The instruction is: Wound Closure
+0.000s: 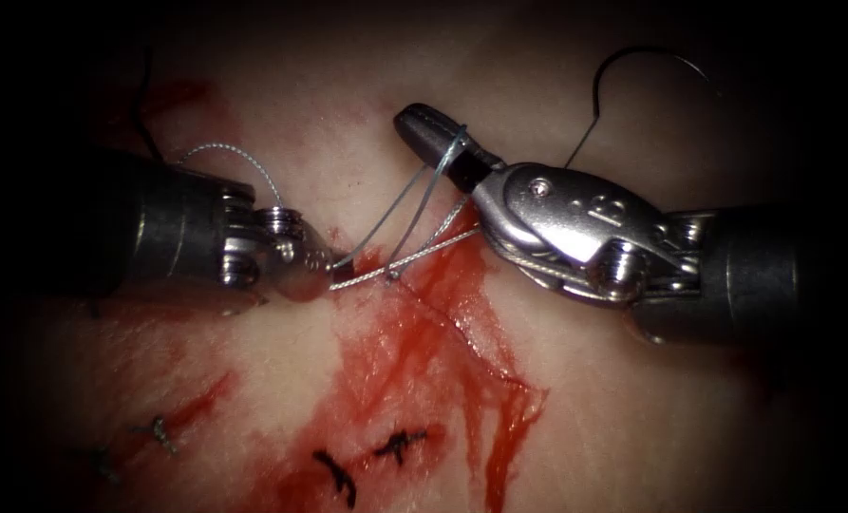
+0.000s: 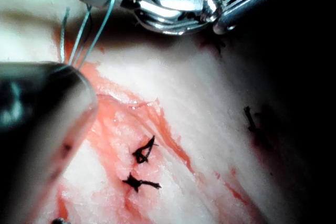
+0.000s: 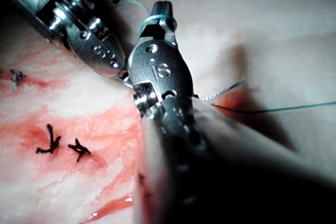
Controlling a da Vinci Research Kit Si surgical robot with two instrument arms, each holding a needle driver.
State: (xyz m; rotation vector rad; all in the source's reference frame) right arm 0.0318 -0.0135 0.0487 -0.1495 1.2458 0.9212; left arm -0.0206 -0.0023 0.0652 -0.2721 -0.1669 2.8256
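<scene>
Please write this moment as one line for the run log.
left pincer: shut on thread | right pincer: shut, thread looped around | needle: free, right of cut

Bright light falls mid-frame in the endoscope view; edges go to black all round. No walls/floor/furniture can be made out.

left hand (image 1: pixel 324 271) tips hidden, thread (image 1: pixel 424 195) end unclear

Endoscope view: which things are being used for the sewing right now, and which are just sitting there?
In use: left tool holding thread; right tool, thread looped round it; cut.
Lying about: needle, unheld, right of cut, outside tissue; finished stitches; red fluid.
</scene>
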